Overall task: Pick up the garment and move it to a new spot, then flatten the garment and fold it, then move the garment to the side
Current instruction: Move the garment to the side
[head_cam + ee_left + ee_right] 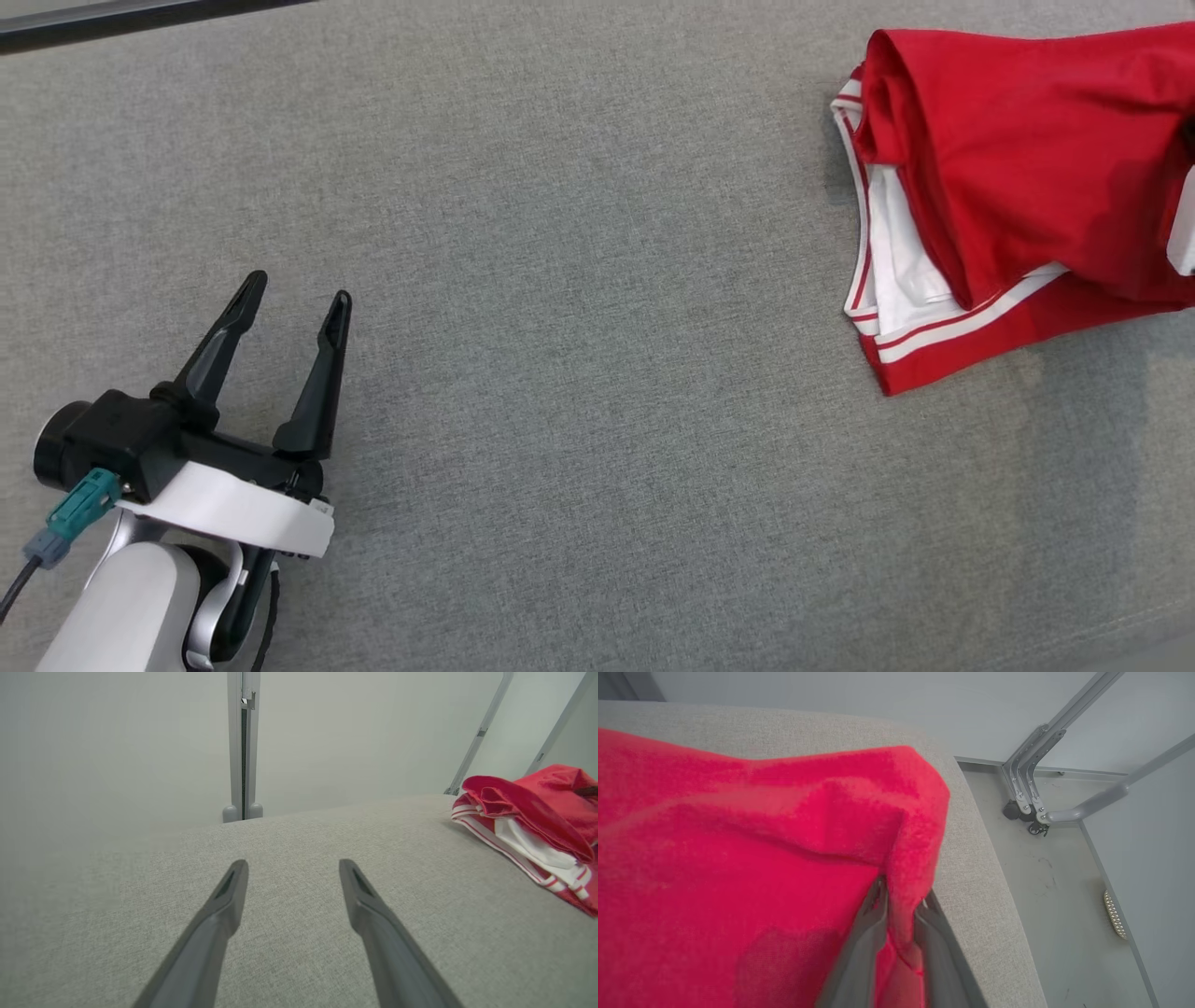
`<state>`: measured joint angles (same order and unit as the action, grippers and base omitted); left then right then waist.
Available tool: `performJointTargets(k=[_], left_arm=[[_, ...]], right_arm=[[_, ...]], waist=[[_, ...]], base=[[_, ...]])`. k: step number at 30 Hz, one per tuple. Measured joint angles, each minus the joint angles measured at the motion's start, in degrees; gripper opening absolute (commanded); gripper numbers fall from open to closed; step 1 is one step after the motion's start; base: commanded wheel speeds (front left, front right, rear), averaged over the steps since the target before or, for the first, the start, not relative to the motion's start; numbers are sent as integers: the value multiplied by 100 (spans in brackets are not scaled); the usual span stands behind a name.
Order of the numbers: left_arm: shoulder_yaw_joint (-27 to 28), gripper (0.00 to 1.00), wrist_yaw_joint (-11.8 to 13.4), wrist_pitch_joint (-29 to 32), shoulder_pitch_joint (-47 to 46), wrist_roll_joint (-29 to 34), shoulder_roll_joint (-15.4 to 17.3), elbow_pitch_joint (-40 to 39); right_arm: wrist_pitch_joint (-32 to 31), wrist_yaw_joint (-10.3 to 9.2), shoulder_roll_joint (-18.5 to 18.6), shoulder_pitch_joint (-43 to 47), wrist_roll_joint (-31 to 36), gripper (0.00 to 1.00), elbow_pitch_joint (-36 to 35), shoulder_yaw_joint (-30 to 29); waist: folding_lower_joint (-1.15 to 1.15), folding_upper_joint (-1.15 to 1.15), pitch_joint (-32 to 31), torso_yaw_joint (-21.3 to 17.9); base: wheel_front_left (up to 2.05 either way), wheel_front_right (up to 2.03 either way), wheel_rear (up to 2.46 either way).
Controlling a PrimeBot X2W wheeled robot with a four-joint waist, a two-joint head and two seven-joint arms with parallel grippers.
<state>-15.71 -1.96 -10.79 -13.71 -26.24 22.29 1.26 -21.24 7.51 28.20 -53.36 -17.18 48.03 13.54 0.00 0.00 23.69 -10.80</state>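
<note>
Head view: grey fabric surface [579, 420] takes up most of the pic, bare thru the middle. Garment [1018, 177], red w/ white-and-red trim [971, 322], sits far upper right, folded into a thick stack, its right end cut off by the frame edge. Its long axis runs approx left-to-right across the view. A white inner layer [901, 257] peeks out on the left side. Right wrist view puts it close to the surface's rounded corner, w/ floor [1064, 882] beyond.

Left gripper [298, 288] hovers lower left, jaws wide apart, nothing in them. The garment lies up and well to its right, bare surface between. Right gripper [902, 897] is on the garment itself: fingers [868, 933] nearly together w/ a fold of red cloth caught between them. It looks pinched, tho the grip seems light.

Judgement: fold looks done and the garment is prob. at or near its side spot, so the last step is abt finished. Right arm is nearer by far, so any nudge or let-go is its job, backing out along its fingers so the top layer doesn't drag open.
</note>
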Motion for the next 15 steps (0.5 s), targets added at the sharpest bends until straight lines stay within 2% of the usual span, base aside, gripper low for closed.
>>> performJointTargets(k=[4, 8, 15], left_arm=[[9, 100, 5, -87, -39, -11, -47, 111], [66, 100, 53, -185, 16, -62, -118, 231], [357, 100, 264, -320, 371, -161, -151, 314]], right_arm=[[524, 0, -249, -47, 506, 100, 256, -167], [1168, -1, -344, -62, 869, 100, 250, -360], [2041, -1, -749, 387, 900, 100, -454, -355]], waist=[[0, 0, -164, 53], [-1, 0, -420, 107], [0, 0, -1056, 225]], base=[[0, 0, 0], [0, 0, 0], [0, 0, 0]])
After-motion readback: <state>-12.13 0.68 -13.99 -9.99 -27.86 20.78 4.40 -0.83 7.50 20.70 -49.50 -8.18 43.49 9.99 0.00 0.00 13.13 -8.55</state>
